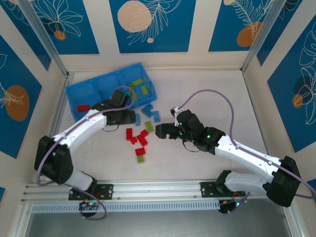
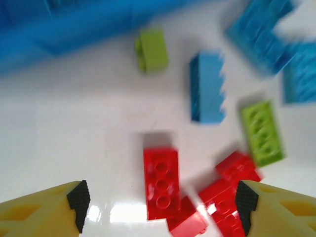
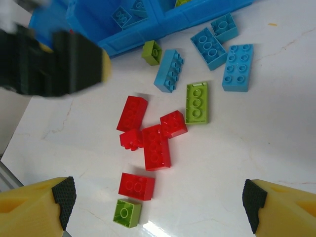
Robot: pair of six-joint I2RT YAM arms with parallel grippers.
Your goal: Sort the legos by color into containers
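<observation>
The bin (image 1: 98,79) lies in the upper left of the top view, its long axis slanting from lower left to upper right. Thin dividers cut the smooth blue plastic into three sloped-walled compartments. A red brick (image 1: 83,107) sits in the lower-left one and green bricks (image 1: 137,83) in the upper-right one. The other legos (image 1: 142,137) are strewn on the glossy white table (image 1: 212,94) just below and right of the bin, near mid-frame. In the right wrist view some lie studs up, others upside down or on their sides. A long red brick (image 3: 157,147) at centre runs nearly straight up the frame, touching two shorter red ones. Beside it, a narrow green brick (image 3: 196,102) also points up the frame. A slim blue brick (image 3: 169,70) leans slightly to the right above them, and a broad blue brick (image 3: 238,67) stands lengthwise at upper right. A small square green brick (image 3: 127,212) rests at the bottom, just beside a short red brick (image 3: 137,186). The left gripper (image 2: 162,200) is released, its yellow fingers with ribbed black pads (image 2: 79,197) spread wide at the lower corners of its own view (which is blurred). On the table between them, a red brick (image 2: 160,182) lies lengthwise up the frame, not touched by either pad. The right gripper (image 3: 158,205) is likewise released, with nothing between its fingers but bare table and the lowest bricks. In the top view it points left at the red cluster.
</observation>
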